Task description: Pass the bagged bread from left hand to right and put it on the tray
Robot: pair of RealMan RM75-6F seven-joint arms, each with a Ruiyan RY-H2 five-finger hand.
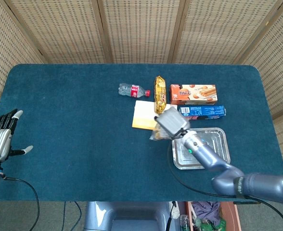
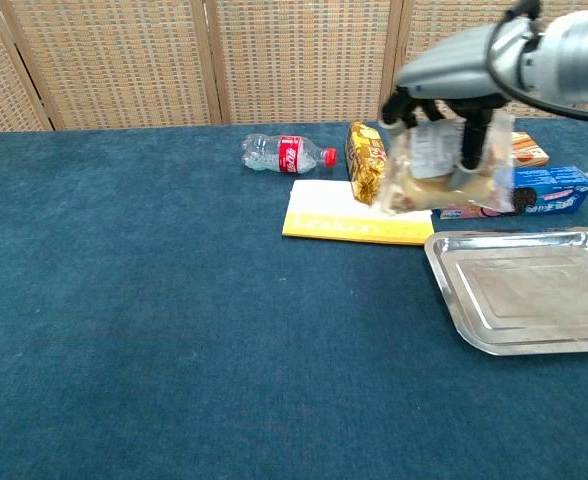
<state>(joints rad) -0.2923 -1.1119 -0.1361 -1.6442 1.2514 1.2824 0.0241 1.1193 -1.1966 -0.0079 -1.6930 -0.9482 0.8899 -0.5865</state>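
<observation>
My right hand holds the clear bag of bread in the air. The bag hangs over the table beside the left edge of the metal tray, above the yellow pad's near corner. My left hand is open at the far left edge of the table, fingers spread, holding nothing; the chest view does not show it.
Behind the tray lie a blue biscuit box, an orange box, a yellow snack bag and a small bottle. A yellow pad lies left of the tray.
</observation>
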